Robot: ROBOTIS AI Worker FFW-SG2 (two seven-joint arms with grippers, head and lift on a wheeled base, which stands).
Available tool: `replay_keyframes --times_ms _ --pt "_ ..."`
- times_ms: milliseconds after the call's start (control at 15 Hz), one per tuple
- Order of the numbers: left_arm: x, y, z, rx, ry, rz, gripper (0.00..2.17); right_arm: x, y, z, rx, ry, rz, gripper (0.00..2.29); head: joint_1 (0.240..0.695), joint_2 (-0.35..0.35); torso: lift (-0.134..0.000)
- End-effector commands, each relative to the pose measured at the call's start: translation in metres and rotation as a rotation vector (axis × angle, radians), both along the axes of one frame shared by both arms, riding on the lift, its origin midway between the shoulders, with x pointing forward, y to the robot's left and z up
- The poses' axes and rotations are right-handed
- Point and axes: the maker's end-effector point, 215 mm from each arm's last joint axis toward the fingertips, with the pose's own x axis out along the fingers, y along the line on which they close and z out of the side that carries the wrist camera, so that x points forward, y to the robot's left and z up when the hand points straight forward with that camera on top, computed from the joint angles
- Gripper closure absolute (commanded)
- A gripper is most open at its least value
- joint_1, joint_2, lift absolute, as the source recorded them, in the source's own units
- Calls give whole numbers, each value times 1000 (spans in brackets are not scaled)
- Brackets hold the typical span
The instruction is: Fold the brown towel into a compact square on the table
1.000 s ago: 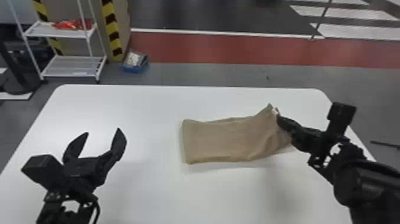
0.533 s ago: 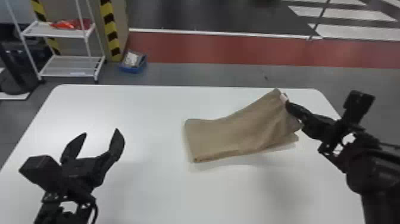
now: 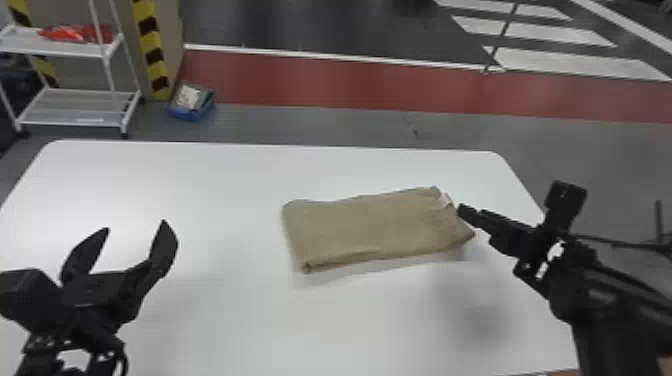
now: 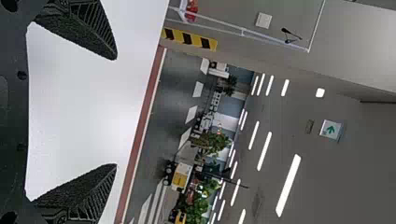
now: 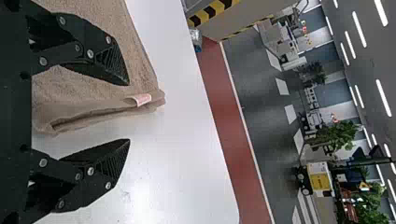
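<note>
One brown towel set free at its three o'clock end

We had the towel lying as a long folded band on the white table, a little toward two o'clock from the middle, with twelve taken as the far side in the head view. Its pale tag sat at the band's two o'clock corner. Half a second earlier, that end had been raised in the right gripper; now it had come down, and the lower layer that had poked out at four o'clock was mostly covered. We read this as a fold being laid and released, though the end looked a bit puffy and slanted.

At the towel's three o'clock edge, our right fingers stood apart, the towel's end partly between them in the wrist view; we could not tell whether either finger touched it. Toward eight o'clock, our left gripper waited over the table, spread and empty.

The towel was clearly longer than deep, so we judged that another fold across its length was probably needed for a square. Closing on only the upper layer could have pulled the stack out of line.
</note>
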Motion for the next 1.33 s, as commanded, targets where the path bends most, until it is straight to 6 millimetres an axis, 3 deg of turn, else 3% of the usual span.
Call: replay_keyframes --times_ms 0,333,533,933,1267 --pt "0 -1 -3 0 5 -1 49 -4 -19 4 -26 11 -13 66 695 -197 -99" --pt "9 -15 -4 -3 2 -27 53 -4 -23 -16 -74 24 -1 83 695 -229 -99" --pt "13 -21 5 1 -44 -38 46 -4 -20 -27 -71 9 10 90 695 -236 -99" --pt "24 -35 5 4 -47 -66 49 8 -12 -30 -29 -74 61 103 695 -238 -99" --pt "31 -45 4 8 -47 -87 49 3 0 -44 -3 -58 104 262 695 -241 -99"
